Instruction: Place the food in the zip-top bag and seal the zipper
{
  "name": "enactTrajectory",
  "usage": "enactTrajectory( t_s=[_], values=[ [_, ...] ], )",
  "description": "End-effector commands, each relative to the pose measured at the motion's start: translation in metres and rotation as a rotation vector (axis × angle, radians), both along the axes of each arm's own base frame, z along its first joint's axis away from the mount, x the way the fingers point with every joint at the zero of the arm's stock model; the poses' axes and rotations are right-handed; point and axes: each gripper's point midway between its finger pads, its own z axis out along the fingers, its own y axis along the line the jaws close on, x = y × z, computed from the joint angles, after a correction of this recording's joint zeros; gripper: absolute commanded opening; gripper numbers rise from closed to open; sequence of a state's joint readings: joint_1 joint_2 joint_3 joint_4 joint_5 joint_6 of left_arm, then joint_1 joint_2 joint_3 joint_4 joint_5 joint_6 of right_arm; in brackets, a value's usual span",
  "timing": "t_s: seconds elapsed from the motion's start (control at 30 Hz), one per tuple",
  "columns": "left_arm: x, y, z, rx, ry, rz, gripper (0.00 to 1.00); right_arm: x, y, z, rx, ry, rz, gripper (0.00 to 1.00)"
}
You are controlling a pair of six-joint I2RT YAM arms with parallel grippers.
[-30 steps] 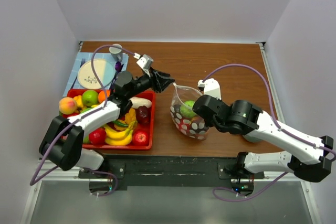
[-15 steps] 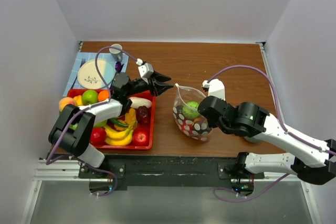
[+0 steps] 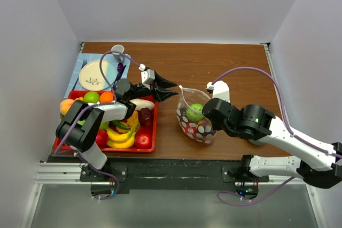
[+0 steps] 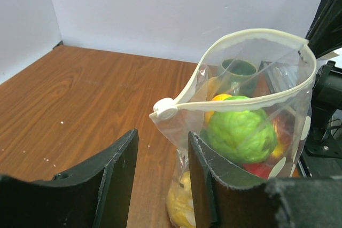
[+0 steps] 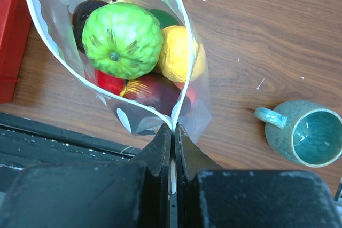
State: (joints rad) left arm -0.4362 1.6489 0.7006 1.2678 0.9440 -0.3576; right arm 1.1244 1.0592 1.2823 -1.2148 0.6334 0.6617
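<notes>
The clear polka-dot zip-top bag (image 3: 193, 124) stands on the table with its mouth open. It holds a green fruit (image 3: 195, 111), a yellow fruit (image 5: 179, 52), a red one and a dark one. My right gripper (image 5: 173, 137) is shut on the near end of the pale zipper strip (image 5: 179, 12); in the top view it (image 3: 211, 115) sits at the bag's right side. My left gripper (image 3: 170, 89) is open and empty just left of the bag. In the left wrist view its fingers (image 4: 115, 180) flank the bag's corner below the white slider (image 4: 164, 109).
A red tray (image 3: 151, 148) of fruit, with bananas (image 3: 120, 137) and red apples, lies to the left. A plate (image 3: 96, 76) on a blue cloth and a cup (image 3: 118, 50) sit at the back left. A teal mug (image 5: 312, 134) stands right of the bag.
My left gripper has dropped slightly and swung level, pointing at the bag's left end, while its elbow folded back. The right arm and the bag shifted a little to the right.
</notes>
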Motion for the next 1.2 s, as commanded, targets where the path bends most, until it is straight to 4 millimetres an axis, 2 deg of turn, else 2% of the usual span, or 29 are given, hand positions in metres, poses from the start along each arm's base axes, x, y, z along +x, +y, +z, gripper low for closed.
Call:
enactTrajectory(
  t_s=[0.0,0.2,0.37,0.67,0.73,0.93,1.17],
  values=[
    [-0.001,-0.007,0.016,-0.041,-0.102,-0.033,0.47,0.005,0.004,0.005,0.023,-0.023,-0.008,0.00],
    [0.007,-0.020,0.012,-0.028,-0.079,-0.079,0.48,0.004,0.002,0.004,0.021,-0.022,-0.012,0.00],
    [0.003,-0.022,0.020,-0.051,-0.101,-0.113,0.48,0.003,-0.001,0.004,0.022,-0.022,-0.015,0.00],
    [-0.006,-0.025,0.021,-0.069,-0.082,-0.183,0.48,0.005,-0.006,0.007,0.004,-0.041,-0.035,0.00],
    [-0.010,-0.026,0.027,-0.087,-0.085,-0.204,0.48,0.007,-0.009,0.008,-0.014,-0.049,-0.054,0.00],
    [-0.017,-0.030,0.037,-0.119,-0.082,-0.241,0.48,0.019,-0.018,0.029,0.001,-0.144,-0.121,0.00],
    [-0.015,-0.043,0.041,-0.114,-0.108,-0.219,0.48,0.032,-0.005,0.049,0.107,-0.252,-0.093,0.00]
  ],
)
